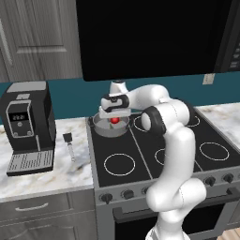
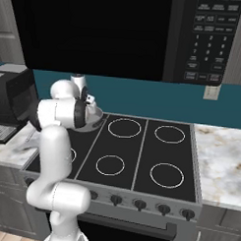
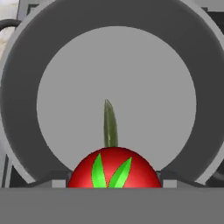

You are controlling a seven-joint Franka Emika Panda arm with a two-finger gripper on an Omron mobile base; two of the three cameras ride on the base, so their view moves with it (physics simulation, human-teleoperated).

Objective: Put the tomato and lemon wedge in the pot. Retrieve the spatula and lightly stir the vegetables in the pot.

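The first step is in hand: the tomato [image 3: 114,168] is being carried to the pot [image 1: 111,126]. The hand [image 1: 114,114] hangs directly over the pot, which sits on the far left burner of the stove [image 1: 154,150]. In the hand view the tomato sits between the two fingertips, its green stem leaves facing the camera, with the green wedge on the grey floor of the pot beyond it. So the hand is closed on the tomato, its fingers held apart by the tomato's width, and the fruit is not yet released. From the left base view the red of the tomato shows just below the hand, above the pot's rim.

The arm reaches forward and to the left from the base, elbow bent high, wrist turned so the fingers point straight down.

The next move, as I judge it, calls for opening the fingers to let the tomato drop into the pot, then lifting away to go for the spatula. The spatula [image 1: 70,145] lies on the worktop [image 1: 51,171] left of the stove, beside the coffee machine [image 1: 27,126].
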